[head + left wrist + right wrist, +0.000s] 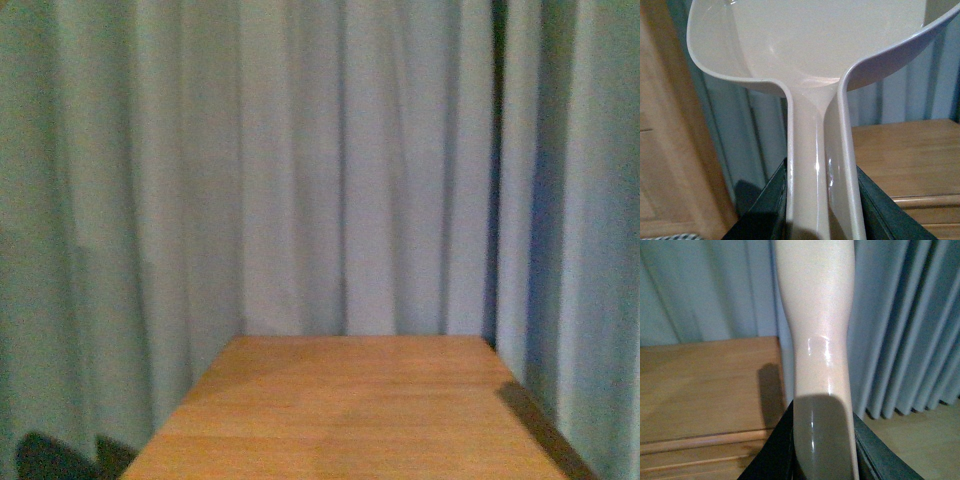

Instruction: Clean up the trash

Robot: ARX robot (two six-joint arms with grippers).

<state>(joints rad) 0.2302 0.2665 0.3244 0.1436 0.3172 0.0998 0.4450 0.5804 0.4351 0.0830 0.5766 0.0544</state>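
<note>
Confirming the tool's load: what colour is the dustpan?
Pale beige dustpan, clearest in the left wrist view.

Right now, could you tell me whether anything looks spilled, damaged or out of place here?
Nothing looks spilled or damaged. The left gripper clamps the beige plastic dustpan by its handle, the right gripper a beige plastic handle whose end is out of frame. No trash shows on the wooden table.

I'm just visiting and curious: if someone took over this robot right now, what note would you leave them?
Left gripper: shut on the dustpan handle; no trash in the pan's visible part.
Right gripper: shut on a beige handle, its far end out of view.
Trash: not seen in any view, including the table.
Done: tools gripped. To do: find trash, collect it.
</note>
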